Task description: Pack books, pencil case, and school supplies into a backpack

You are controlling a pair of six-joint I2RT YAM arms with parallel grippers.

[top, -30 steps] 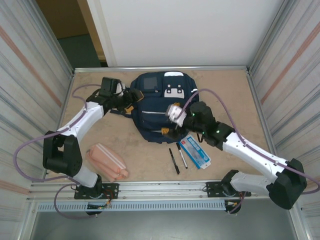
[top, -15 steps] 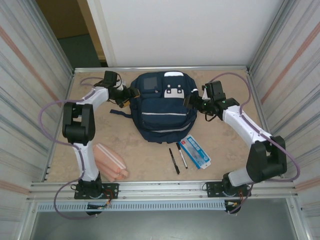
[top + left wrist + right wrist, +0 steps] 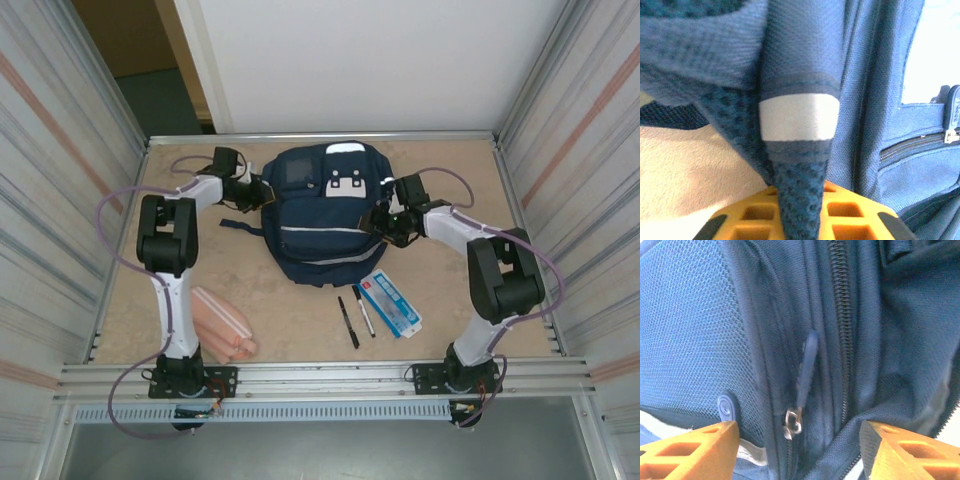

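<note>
backpack (image 3: pixel 325 215) flat on the table (image 3: pixel 460 180), between both arms; left jaws clamped on its side strap (image 3: pixel 797 117); right jaws open astride the zipper pull (image 3: pixel 806 360); close squarely on the pull tab, not fabric; hold strap taut, drag along the zipper track.

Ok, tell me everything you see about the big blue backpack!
The backpack is navy woven fabric with white and grey patches on its front and thin pale stripes. It lies flat on the table, front up, near the far edge. The left jaws pinch a mesh strap with a white band at its side; the right jaws stand open facing a zip pull on its other side.
</note>
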